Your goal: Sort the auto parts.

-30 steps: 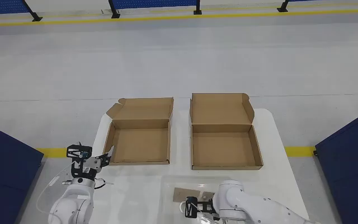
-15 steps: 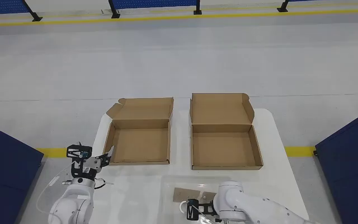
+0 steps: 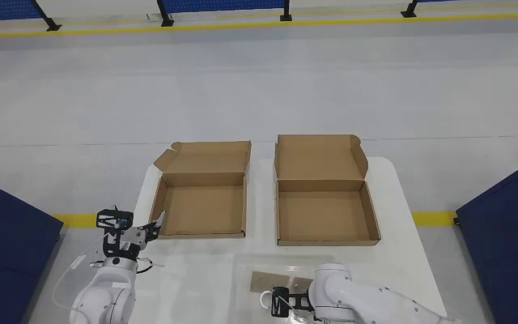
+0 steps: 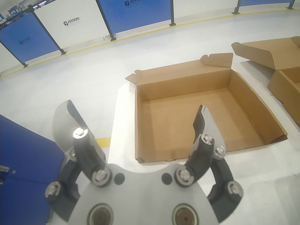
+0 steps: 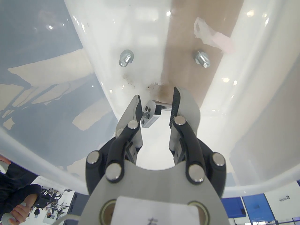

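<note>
Sorting looks barely begun: the left box (image 3: 202,209) and right box (image 3: 325,215), mid-frame in the top view, are empty. At the bottom edge the right gripper (image 5: 156,101), jaws narrowly apart, straddles a metal block (image 5: 150,116) in the tub (image 5: 248,90) beside two bolts (image 5: 126,57); the left gripper (image 4: 134,106), lower left, gapes wide, holding nothing

R pincer (image 3: 281,304) slid slightly toward near edge of table (image 3: 394,243), w/ tiny sideways drift.
</note>
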Tool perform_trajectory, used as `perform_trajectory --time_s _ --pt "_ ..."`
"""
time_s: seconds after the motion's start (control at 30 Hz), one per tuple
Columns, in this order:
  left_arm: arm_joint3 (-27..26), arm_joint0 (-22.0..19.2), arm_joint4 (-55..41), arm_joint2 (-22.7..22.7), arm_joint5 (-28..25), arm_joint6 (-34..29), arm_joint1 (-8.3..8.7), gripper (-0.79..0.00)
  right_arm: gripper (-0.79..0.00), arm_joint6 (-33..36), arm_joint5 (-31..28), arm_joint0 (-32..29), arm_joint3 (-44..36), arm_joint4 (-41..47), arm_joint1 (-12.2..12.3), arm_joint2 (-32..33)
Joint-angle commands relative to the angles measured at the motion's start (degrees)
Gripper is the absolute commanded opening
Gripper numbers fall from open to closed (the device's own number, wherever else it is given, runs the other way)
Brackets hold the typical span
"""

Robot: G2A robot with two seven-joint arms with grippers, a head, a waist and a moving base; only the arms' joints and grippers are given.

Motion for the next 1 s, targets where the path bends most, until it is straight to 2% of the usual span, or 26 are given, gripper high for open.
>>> perform_trajectory --time_s 0.0,0.23,0.47,0.5,0.53,0.57,0.97 --pt "0.00 0.00 0.00 0.00 0.00 0.00 0.00 0.000 -0.456 0.98 0.98 0.14 -0.85 -0.54 0.16 -0.57" --pt "0.00 0.00 0.00 0.00 0.00 0.00 0.00 0.000 -0.453 3.19 3.20 1.84 -0.81 -0.28 0.66 -3.79" --pt "0.00 0.00 0.00 0.00 0.00 0.00 0.00 0.000 -0.489 3.19 3.20 4.47 1.49 1.99 0.65 -6.71" --pt "0.00 0.00 0.00 0.00 0.00 0.00 0.00 0.000 -0.523 3.19 3.20 4.80 1.81 2.28 0.60 -7.04" --pt "0.00 0.00 0.00 0.00 0.00 0.00 0.00 0.000 -0.603 3.19 3.28 5.14 2.09 2.46 0.53 -7.34" --pt "0.00 0.00 0.00 0.00 0.00 0.00 0.00 0.000 -0.785 3.19 3.50 5.45 2.30 2.67 0.46 -7.61" --pt "0.00 0.00 0.00 0.00 0.00 0.00 0.00 0.000 -0.785 2.72 6.02 7.09 1.65 2.10 -0.37 -8.01"
